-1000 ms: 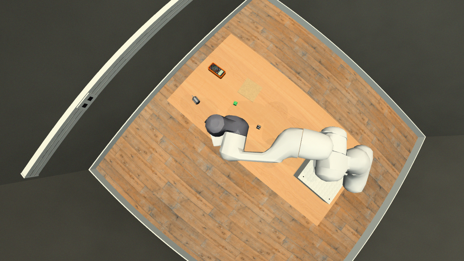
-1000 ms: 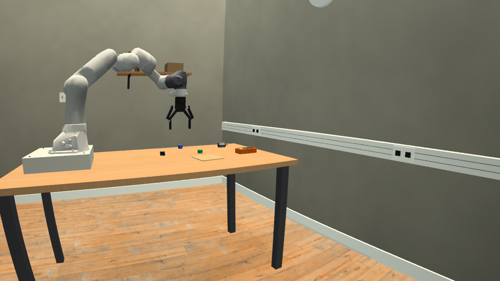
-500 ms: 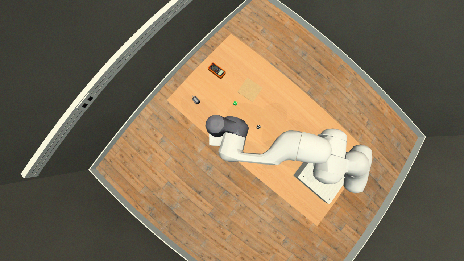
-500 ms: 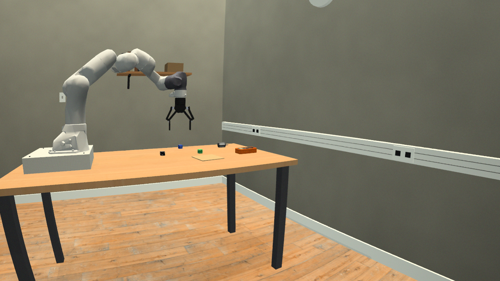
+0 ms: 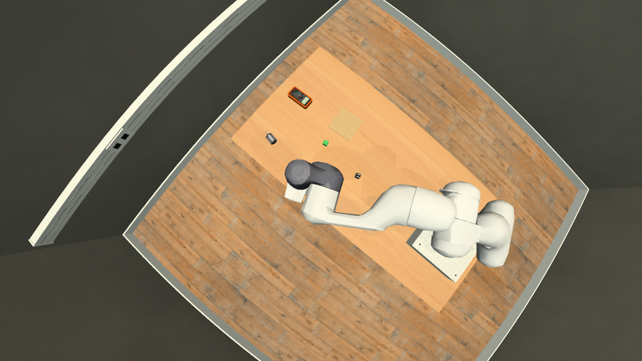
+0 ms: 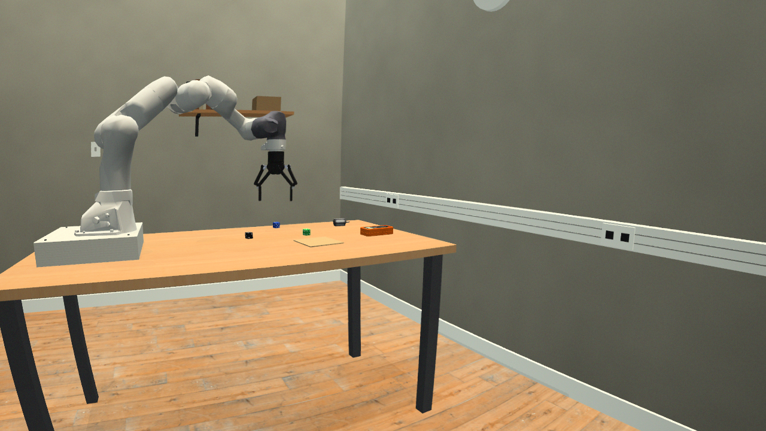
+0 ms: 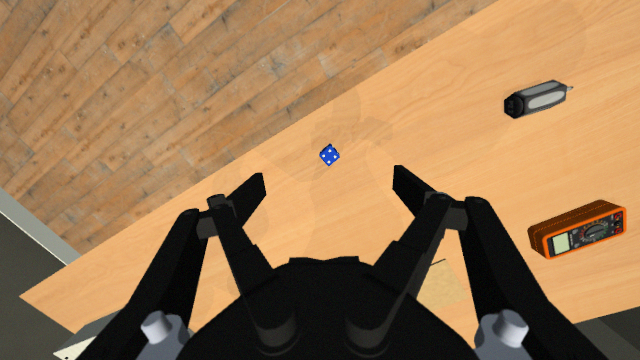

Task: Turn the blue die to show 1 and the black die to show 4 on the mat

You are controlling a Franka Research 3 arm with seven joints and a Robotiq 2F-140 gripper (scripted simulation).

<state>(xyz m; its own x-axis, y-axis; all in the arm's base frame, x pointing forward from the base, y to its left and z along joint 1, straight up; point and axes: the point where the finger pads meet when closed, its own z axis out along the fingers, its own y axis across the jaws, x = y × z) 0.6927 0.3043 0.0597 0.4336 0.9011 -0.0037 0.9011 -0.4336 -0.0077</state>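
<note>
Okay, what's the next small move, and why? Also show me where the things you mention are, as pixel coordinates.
I'd probably lower the open gripper (image 6: pixel 275 200) (image 7: pixel 327 180) straight toward the blue die (image 6: pixel 276 225) (image 7: pixel 329 155), nudging sideways if it drifts off line. The gripper hangs well above the table (image 5: pixel 404 251) (image 6: pixel 203 249) (image 7: pixel 300 220), with the blue die roughly below and between its fingers; that die shows four pips on top, not one.

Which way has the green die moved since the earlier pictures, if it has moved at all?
No, the green die sits in the same spot on the table, just off the same corner of the mat.
</note>
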